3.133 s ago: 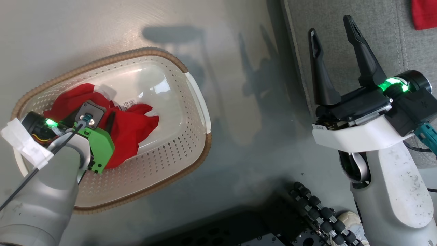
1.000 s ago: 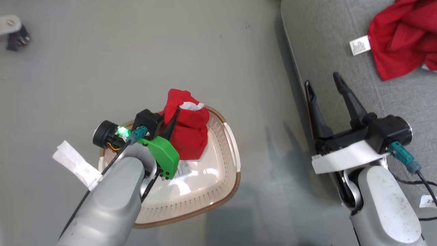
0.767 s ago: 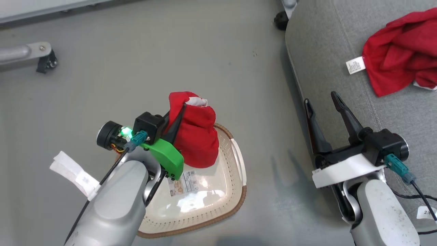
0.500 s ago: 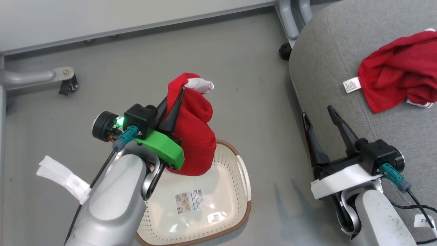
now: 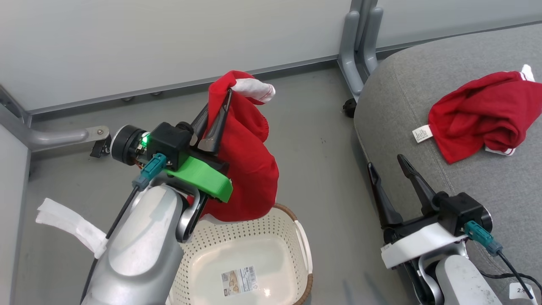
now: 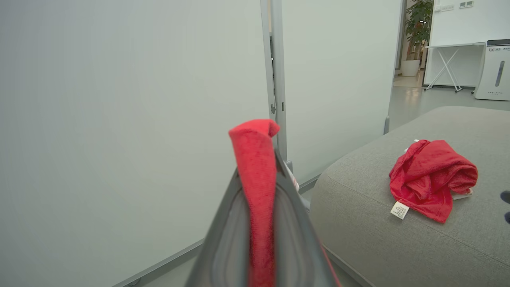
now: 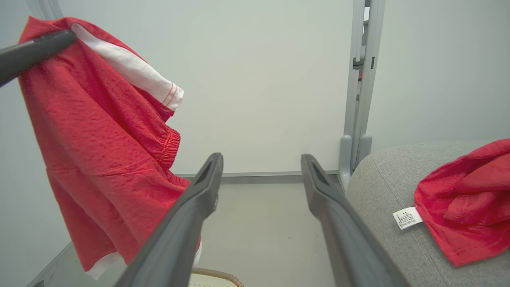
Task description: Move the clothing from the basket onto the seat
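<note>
The left fingers [image 5: 219, 120] of a two-armed wheeled robot are clamped shut on a bright red fabric garment with a white trim band [image 5: 250, 169], holding it in the air over the far end of a cream-white perforated plastic basket with a brown woven rim [image 5: 237, 232]. The cloth hangs from the fingertips down towards that rim. The basket stands on a smooth grey floor [image 5: 315, 140], and a printed paper label [image 5: 239, 280] lies flat on its bottom. The right fingers [image 5: 414, 178] stand wide apart, gripping nothing, at the edge of a large light grey upholstered seat with rounded corners [image 5: 402, 93]. A second red garment [image 5: 474, 114] lies crumpled on that seat, well apart from the basket, its small white tag [image 5: 422, 133] pointing towards the seat's edge. Pale partition panels [image 5: 169, 42] close the room behind, joined by a grey metal post [image 5: 360, 42] that meets the floor just beside the seat. A grey metal leg with a dark caster [image 5: 67, 136] rests on the floor at the left. In the left wrist view, a gap past the panels shows a potted plant [image 6: 414, 24], a white folding table [image 6: 450, 59] and a white floor-standing appliance [image 6: 494, 69].
</note>
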Robot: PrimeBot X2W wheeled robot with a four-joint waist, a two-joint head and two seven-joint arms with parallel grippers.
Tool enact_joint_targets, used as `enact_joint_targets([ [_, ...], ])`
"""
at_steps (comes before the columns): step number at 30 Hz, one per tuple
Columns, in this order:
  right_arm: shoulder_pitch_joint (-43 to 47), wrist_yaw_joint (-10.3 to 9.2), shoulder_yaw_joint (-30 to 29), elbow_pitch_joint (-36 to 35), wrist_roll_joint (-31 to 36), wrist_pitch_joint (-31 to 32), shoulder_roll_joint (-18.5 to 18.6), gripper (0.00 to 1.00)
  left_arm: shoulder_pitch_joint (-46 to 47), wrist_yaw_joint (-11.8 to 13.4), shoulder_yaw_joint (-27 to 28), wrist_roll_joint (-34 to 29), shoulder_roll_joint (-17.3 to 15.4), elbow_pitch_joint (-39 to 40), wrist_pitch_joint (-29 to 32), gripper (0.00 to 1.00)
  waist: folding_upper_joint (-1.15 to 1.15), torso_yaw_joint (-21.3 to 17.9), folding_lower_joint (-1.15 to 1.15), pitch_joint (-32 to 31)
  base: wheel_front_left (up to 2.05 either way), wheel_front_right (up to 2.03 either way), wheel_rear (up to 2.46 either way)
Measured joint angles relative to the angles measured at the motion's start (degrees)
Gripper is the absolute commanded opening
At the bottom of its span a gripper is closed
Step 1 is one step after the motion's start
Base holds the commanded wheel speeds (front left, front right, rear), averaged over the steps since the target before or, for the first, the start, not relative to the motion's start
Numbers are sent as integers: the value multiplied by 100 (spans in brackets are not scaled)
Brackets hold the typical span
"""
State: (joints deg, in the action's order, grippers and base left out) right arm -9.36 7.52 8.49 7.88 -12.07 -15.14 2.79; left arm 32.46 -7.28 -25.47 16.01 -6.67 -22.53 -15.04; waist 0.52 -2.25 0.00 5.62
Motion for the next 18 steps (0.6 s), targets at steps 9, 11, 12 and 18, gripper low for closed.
enact_joint_targets([
  [9, 54, 0, 29, -16, 0, 0, 1, 100, 165, -4, -98, -48, 16, 264, 0, 0, 0, -32, 0, -64, 0, 0, 0],
  [11, 55, 0, 43, -21, 0, 0, 1, 100, 207, -4, -129, -49, 20, 282, 0, 0, 0, -23, 0, -68, 0, 0, 0],
  [12, 55, 0, 58, -27, 0, 0, 1, 100, 233, -4, -144, -49, 21, 302, 0, 0, 0, -18, 0, -69, 0, 0, 0],
  [18, 49, 0, 249, -164, -1, 0, 2, 100, 287, -4, -215, -49, 32, 335, 0, 0, 0, -4, 0, -78, 0, 0, 0],
])
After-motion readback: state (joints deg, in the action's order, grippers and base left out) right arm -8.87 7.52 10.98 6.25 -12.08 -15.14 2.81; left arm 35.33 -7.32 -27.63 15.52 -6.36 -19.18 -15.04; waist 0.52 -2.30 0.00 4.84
